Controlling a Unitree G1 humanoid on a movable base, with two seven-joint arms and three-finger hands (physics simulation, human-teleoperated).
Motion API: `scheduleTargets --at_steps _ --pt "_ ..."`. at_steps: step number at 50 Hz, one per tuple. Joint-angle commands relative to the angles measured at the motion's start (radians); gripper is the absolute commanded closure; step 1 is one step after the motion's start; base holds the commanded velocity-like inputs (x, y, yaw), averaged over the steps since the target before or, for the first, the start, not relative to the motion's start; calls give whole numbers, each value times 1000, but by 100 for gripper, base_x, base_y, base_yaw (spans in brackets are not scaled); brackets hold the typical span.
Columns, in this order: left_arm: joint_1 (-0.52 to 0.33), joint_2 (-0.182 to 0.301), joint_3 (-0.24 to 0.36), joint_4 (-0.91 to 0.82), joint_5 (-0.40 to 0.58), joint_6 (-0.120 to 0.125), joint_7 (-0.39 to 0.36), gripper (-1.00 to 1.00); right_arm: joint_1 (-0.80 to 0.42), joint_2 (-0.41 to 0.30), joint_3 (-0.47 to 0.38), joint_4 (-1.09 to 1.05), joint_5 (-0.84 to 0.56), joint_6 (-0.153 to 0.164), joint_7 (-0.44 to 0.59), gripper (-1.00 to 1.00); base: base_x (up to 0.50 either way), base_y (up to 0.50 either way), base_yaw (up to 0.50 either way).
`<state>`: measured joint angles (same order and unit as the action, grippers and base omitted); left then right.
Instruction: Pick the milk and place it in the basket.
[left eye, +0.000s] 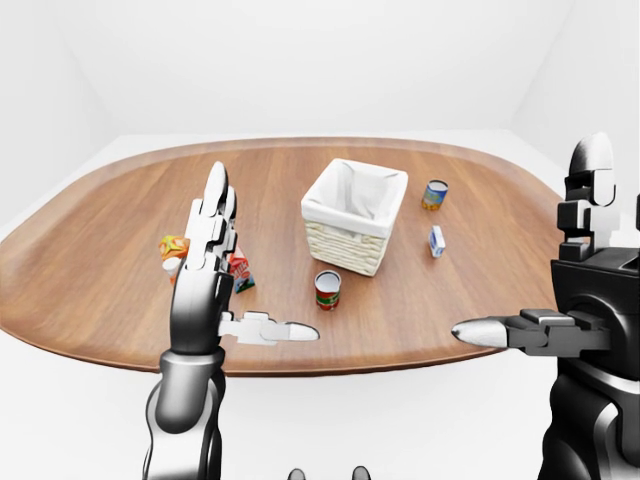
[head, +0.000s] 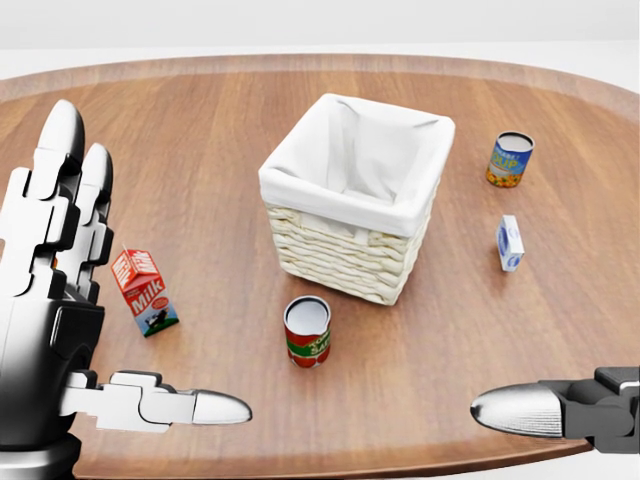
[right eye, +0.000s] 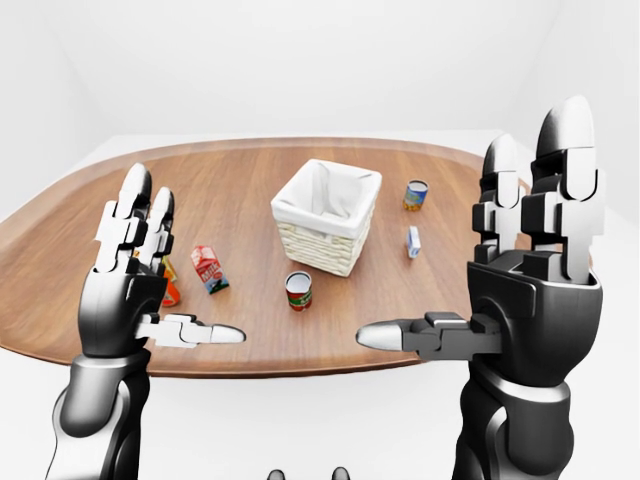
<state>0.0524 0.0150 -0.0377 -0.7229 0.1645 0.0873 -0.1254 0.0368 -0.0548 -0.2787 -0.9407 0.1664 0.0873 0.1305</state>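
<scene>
1. Milk carton (head: 144, 291), red and white, stands on the wooden table (head: 230, 140) at the lower left of the head view, just right of the left hand (head: 55, 300) and apart from it.
2. The left hand is raised with its fingers straight up and thumb pointing right; it is spread wide and grips nothing.
3. The right hand (right eye: 535, 290) is likewise held up flat in the right-eye view, fingers extended, thumb pointing left, holding nothing.
4. The wicker basket (head: 352, 195), lined with white cloth, sits near the table's middle, to the right of the milk carton and well apart from it.
5. A red tomato can (head: 308, 331) stands just below the basket in the head view.
6. A blue-and-yellow can (head: 510, 159) stands at the right, with a small blue-and-white box (head: 510, 243) below it.
7. An orange packet (left eye: 173, 246) shows left of the left hand in the left-eye view.
</scene>
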Motion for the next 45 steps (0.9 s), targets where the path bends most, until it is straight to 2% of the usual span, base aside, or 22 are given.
scheduleTargets --at_steps 1,28,45 --pt "5 -1 -2 10 -8 0 0 -100 7 3 5 1 -4 0 5 -100 17 0 0" --pt "15 0 -17 10 -1 0 -4 -100 14 5 6 -21 -2 0 9 -100 17 0 0" --pt "21 0 -21 13 2 0 -2 -100 10 6 -9 -30 31 0 6 -100 38 0 0"
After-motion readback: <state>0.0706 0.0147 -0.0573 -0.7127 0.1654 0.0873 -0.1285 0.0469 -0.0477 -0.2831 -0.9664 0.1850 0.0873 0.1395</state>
